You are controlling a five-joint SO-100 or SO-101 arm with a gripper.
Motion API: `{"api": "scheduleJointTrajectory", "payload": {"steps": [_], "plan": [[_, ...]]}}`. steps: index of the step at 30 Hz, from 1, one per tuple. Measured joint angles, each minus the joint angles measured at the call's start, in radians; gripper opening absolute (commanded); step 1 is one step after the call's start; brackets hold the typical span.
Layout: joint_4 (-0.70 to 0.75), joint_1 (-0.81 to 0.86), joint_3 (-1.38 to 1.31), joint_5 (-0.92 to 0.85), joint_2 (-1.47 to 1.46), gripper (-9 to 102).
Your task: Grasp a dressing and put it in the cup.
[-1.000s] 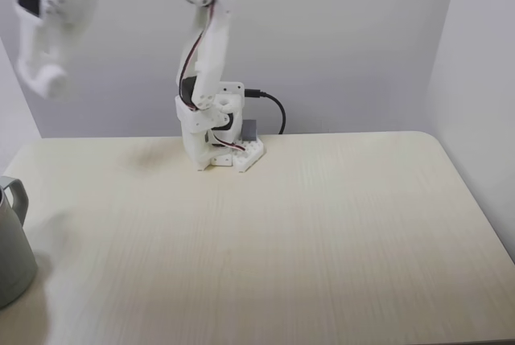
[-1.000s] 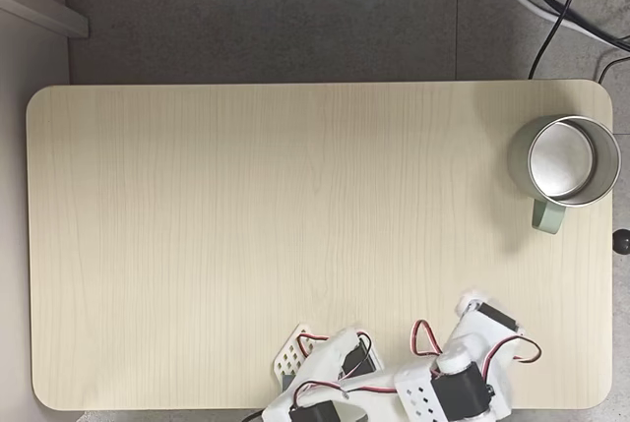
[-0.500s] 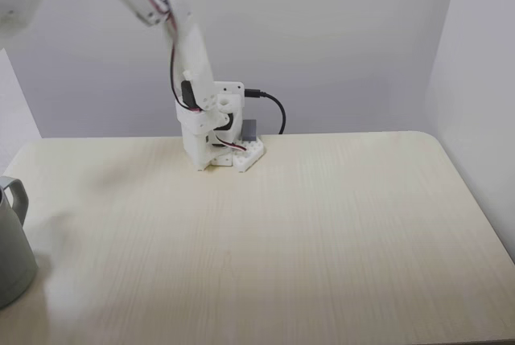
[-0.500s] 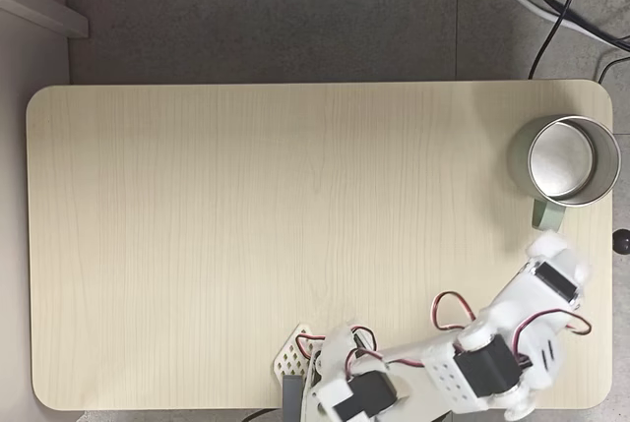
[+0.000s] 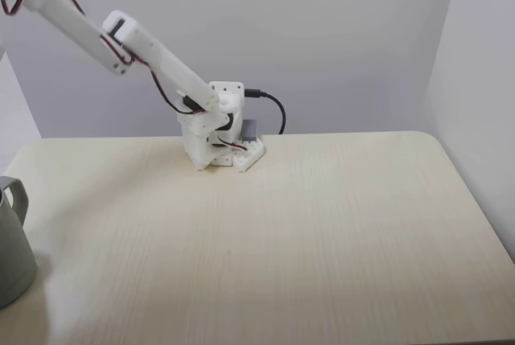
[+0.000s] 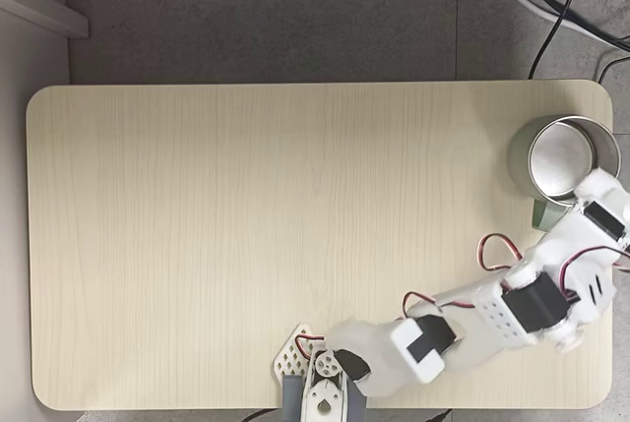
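Gripper [image 6: 602, 189] high over cup [image 6: 563, 160] rim, jaws unclear

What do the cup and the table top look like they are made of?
The cup: matte grey-green outside, probably ceramic or enamelled metal; in a fixed view from above its inside looks pale grey and faintly shiny, perhaps steel. The table: light wood-grain surface with fine straight lines and rounded corners, likely laminate or veneer rather than solid wood.

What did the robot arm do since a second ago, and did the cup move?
The arm stretched out and swung across the table's near edge toward the cup in the top-down fixed view; its gripper end now reaches the cup's rim. Whether it holds anything cannot be told. The cup and the table stayed as they were.
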Motion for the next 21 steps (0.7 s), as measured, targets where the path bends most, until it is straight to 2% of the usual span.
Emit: {"api": "scheduleJointTrajectory", "payload": {"steps": [9,14,21], "plan": [[0.000,-0.021,0.069,0.000,0.097,0],[0.000,-0.021,0.078,-0.031,0.097,20],[0.000,-0.020,0.078,-0.051,0.097,24]]}}
